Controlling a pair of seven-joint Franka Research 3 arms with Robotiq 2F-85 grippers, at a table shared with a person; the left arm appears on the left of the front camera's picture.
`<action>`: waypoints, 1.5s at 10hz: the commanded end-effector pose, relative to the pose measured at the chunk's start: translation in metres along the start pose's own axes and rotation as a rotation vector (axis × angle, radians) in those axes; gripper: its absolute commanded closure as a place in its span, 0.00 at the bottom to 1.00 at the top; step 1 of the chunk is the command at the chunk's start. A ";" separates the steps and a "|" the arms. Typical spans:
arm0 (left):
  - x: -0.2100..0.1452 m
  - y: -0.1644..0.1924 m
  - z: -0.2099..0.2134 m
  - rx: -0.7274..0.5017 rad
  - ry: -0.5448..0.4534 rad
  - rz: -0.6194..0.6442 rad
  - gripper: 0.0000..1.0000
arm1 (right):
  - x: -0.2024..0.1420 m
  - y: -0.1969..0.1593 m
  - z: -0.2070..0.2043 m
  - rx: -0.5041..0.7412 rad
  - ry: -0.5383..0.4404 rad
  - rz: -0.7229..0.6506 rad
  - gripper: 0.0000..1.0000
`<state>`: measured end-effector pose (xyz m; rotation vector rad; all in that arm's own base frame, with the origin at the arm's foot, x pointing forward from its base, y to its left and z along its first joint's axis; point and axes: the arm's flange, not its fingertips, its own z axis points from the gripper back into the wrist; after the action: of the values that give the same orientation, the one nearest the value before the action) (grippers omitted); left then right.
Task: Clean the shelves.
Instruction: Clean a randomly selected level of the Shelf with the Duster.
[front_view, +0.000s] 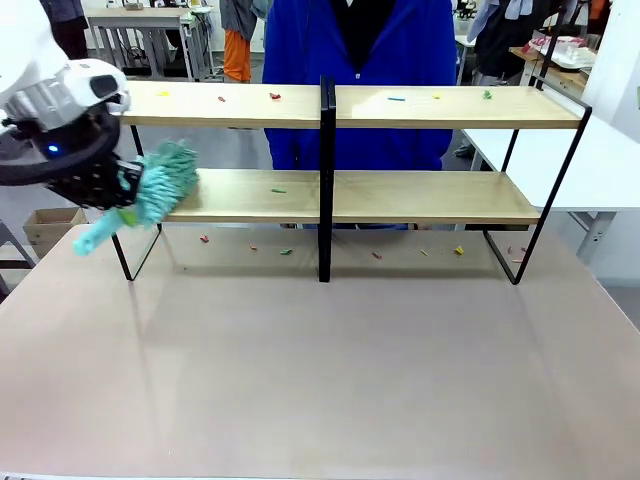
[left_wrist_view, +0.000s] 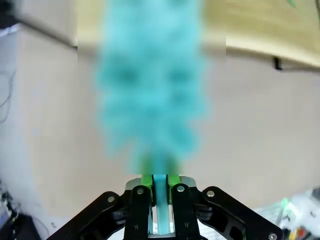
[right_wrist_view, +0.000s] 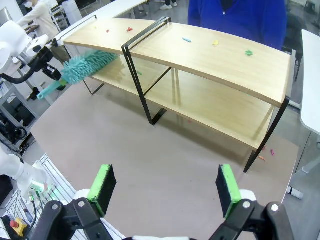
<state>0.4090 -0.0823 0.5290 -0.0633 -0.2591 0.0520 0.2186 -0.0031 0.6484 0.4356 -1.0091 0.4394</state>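
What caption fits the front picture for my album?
Left arm's fingers hold a teal duster at the shelves' left end; coloured bits dot both boards.

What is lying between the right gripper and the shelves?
A bare stretch of table, seen in the right wrist view; the open right gripper hangs apart from the shelves.

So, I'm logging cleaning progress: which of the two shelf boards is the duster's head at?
The lower board, at its left end. The teal duster has its fluffy head at that board's level, below the upper board rather than on top of it.
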 end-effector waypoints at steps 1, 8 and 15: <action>-0.019 0.007 0.010 0.196 -0.007 0.151 0.87 | 0.000 0.000 0.001 0.001 0.001 -0.001 0.00; -0.029 -0.002 0.016 0.061 -0.076 -0.031 0.87 | 0.000 0.000 0.001 0.001 0.001 -0.001 0.00; -0.100 0.109 0.102 -0.445 0.103 -0.552 0.87 | 0.000 0.000 0.001 0.001 0.001 -0.001 0.00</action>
<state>0.2890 -0.0024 0.5850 -0.3540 -0.1303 -0.5436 0.2186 -0.0032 0.6484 0.4359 -1.0092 0.4392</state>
